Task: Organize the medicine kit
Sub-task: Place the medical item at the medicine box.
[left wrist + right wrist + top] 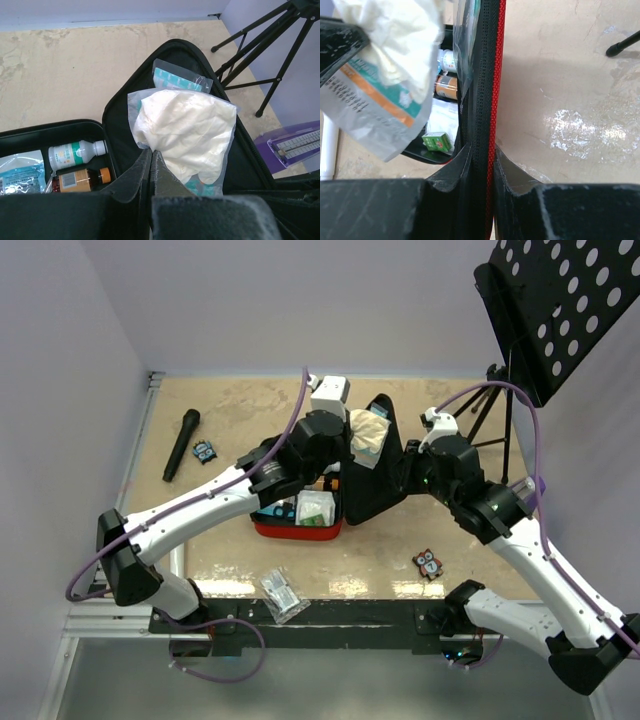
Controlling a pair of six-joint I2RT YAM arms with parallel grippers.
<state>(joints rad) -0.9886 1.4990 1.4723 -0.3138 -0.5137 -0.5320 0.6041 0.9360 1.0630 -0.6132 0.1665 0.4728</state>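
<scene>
**1. Lid support.** I am clamping the right jaws on the rim of the medicine kit [297,528] lid [481,75]. The jaws are sitting at a narrow gap, w/ the black zip edge and red shell filling the space btwn them and both sides touching. Purpose, as I judge it: this is propping the lid upright so its lining is facing the left arm and is not dropping shut.

**2. Item hold.** I am running the left jaws fully closed, pinching the lower-left corner of the glove bag [185,130], a clear pouch w/ white gloves. The bag is held up in front of the lid lining, directly ahead of the tips. It is partly covering a teal packet [172,80] further ahead. Purpose, prob.: a corner pinch is leaving the bag body free to go flat against the lid. It is not sitting inside a pocket.

**3. Kit pos. ref. jaws.**
- Left jaws: the lid is standing ahead. The base is lying to the left, carrying a white bottle [75,154] and an amber bottle [80,179].
- Right jaws: the lid rim is running btwn them and straight ahead. The base is lying to their left and bare worktop [560,75] to their right.
</scene>
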